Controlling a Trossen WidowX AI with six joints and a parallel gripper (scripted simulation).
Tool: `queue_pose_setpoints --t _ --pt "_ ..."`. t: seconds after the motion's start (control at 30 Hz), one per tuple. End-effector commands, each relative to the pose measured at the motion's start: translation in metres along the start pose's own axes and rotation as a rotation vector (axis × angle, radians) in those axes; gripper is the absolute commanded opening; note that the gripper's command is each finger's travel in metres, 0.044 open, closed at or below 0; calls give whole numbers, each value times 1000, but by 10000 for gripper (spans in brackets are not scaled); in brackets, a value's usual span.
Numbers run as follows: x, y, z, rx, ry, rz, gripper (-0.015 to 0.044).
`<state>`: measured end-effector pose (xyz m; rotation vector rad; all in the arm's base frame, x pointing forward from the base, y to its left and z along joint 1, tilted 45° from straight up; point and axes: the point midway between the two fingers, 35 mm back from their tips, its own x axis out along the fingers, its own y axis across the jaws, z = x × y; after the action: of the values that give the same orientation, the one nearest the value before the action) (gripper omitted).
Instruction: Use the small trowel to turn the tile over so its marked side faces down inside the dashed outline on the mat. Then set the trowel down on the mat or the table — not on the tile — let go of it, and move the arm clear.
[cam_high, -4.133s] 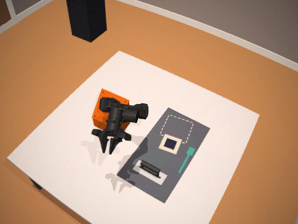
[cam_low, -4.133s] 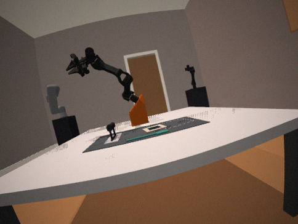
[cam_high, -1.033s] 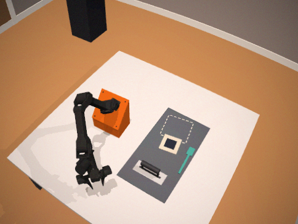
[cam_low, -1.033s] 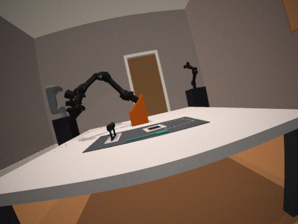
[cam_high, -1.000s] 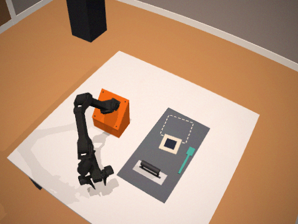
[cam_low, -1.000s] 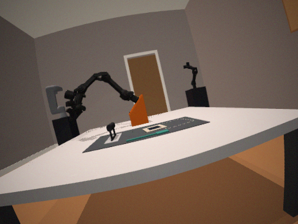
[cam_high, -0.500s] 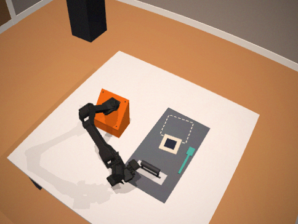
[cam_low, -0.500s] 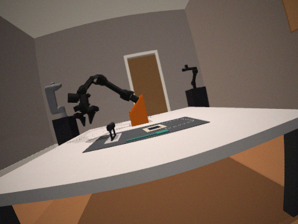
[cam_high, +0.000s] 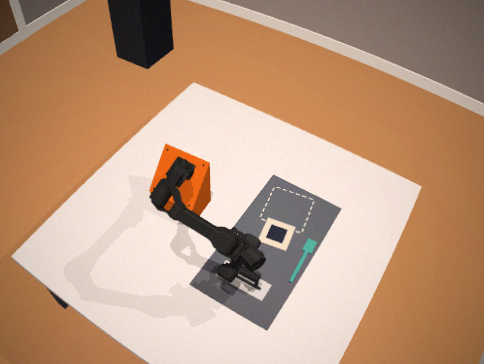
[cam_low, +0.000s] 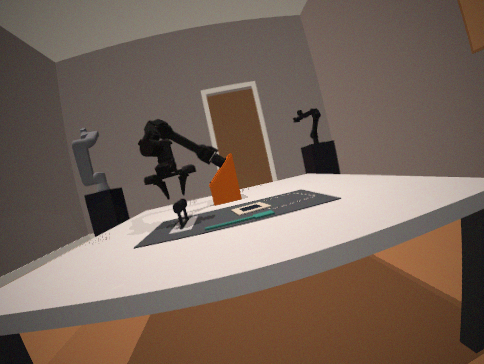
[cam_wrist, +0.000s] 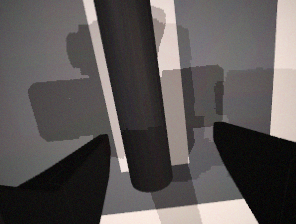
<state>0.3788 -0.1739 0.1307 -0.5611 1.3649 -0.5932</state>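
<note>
The tile (cam_high: 276, 234) (cam_low: 252, 207) lies flat on the mat (cam_high: 320, 215) (cam_low: 160, 235), its dark square mark facing up. Its edge covers part of the near side of the dashed outline (cam_high: 274, 188). A trowel with a flat pale plate (cam_high: 265, 291) (cam_low: 187, 227) (cam_wrist: 176, 125) and a raised black handle (cam_low: 180, 206) (cam_wrist: 132, 65) rests near the mat's other end. My gripper (cam_low: 175, 196) (cam_wrist: 161, 136) is open and empty, pointing down just above that handle. In the wrist view the handle shows between the fingers. In the top view the arm hides the fingertips.
A teal tool (cam_high: 309, 246) (cam_low: 265, 214) with a square blade and long thin handle lies on the mat beside the tile, near the mat's long edge. The orange arm base (cam_high: 204, 187) (cam_low: 226, 185) stands on the table beyond the mat.
</note>
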Motion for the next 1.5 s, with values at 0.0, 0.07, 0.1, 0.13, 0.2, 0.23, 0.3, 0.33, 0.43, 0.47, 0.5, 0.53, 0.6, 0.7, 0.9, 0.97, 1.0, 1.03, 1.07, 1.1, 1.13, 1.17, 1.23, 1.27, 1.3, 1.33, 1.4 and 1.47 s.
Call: queue_pose_setpoints --t 0.0,0.07,0.1,0.13,0.2,0.23,0.3,0.33,0.43,0.47,0.5,0.53,0.6,0.7,0.9,0.97,1.0,1.03,1.07,1.1,1.13,1.17,1.23,1.27,1.3,1.33,1.4,1.47 --pt "-4 19 4 -55 27 -40 270" --pt "-4 19 4 -55 27 -40 270" --pt "-4 19 4 -55 27 -40 270" --pt "-4 19 4 -55 27 -40 270" --pt "-1 19 4 -55 27 -40 270" --pt "0 19 4 -55 27 -40 270" --pt "4 19 4 -54 27 -40 270" --pt "5 19 4 -54 27 -40 270" --pt "10 19 4 -54 26 -40 270" --pt "12 19 4 -54 26 -40 270" --pt "13 18 4 -54 26 -40 270" --pt "15 18 4 -54 26 -40 270" --pt "18 18 4 -54 26 -41 270" --pt "23 18 5 -55 26 -41 270" --pt "33 17 4 -55 25 -42 270" --pt "36 17 4 -55 25 -42 270" --pt "38 17 4 -55 25 -42 270" --pt "39 17 4 -55 25 -42 270" --pt "40 17 4 -55 25 -42 270" --pt "41 17 4 -55 25 -42 270" --pt "41 17 4 -55 25 -42 244" --pt "41 17 4 -55 25 -42 217" --pt "41 17 4 -55 25 -42 185" --pt "41 17 4 -55 25 -42 178" --pt "41 17 4 -55 25 -42 171" --pt "41 17 4 -55 25 -42 165" --pt "41 17 4 -55 25 -42 151" --pt "41 17 4 -55 25 -42 138"
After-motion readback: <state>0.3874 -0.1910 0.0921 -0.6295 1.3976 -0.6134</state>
